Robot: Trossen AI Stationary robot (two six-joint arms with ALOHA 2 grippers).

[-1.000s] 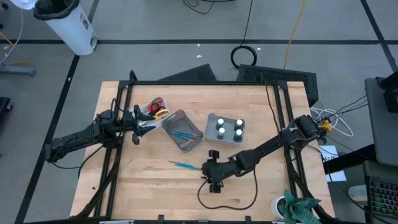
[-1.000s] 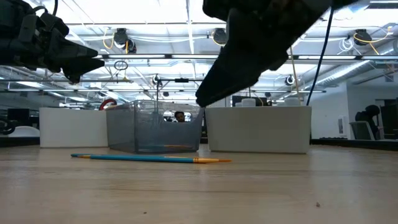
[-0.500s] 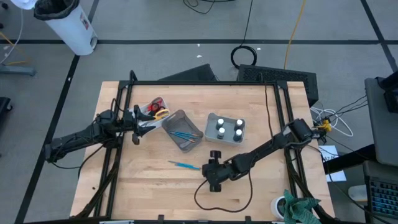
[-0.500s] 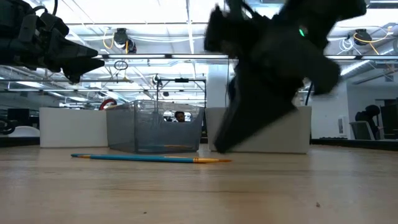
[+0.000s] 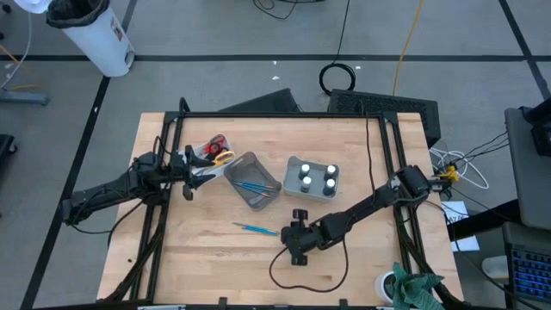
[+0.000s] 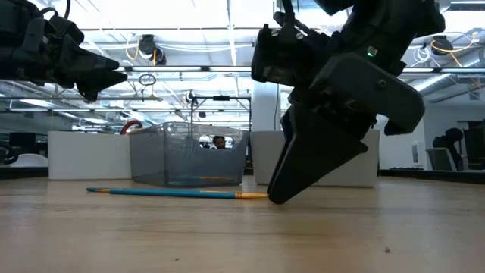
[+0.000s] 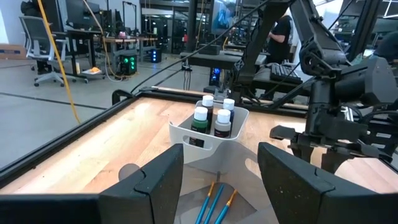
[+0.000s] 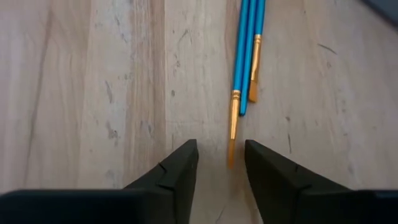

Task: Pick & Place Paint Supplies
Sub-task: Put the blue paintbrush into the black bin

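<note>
Right gripper (image 8: 219, 163), fingers spread, tips down at the table just off the orange end of the loose brushes (image 8: 244, 74), whose long axis runs straight away from it past the clear bin (image 5: 253, 180); left gripper (image 7: 217, 180), also spread, hovers beside that bin, farther off.

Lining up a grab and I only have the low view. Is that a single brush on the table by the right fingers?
Observer: No, three blue brushes lie side by side there.
Operator: Are the fingers around one?
Observer: Yes, the right gripper is open, its fingers astride one brush's orange tip.
Operator: And the left arm?
Observer: The left gripper waits open by the clear bin, which holds more brushes.
</note>
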